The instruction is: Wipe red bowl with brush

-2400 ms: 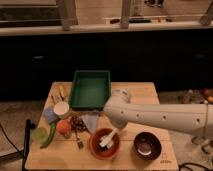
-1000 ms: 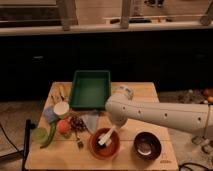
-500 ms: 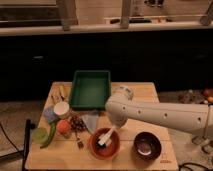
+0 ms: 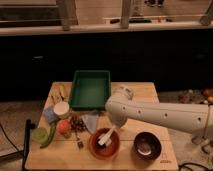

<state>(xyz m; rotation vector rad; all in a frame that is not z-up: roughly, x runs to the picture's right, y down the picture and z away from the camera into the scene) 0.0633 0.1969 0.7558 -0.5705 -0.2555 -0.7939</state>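
The red bowl sits on the wooden table near the front, middle. The whitish brush lies tilted inside the bowl, its head down in the bowl's dark inside. My gripper hangs from the white arm coming in from the right, just above the bowl's far-right rim, at the upper end of the brush. The arm hides the wrist.
A dark brown glossy bowl stands right of the red bowl. A green tray is at the back. At the left lie a pale round lid, an orange fruit, a green vegetable and a grey cloth.
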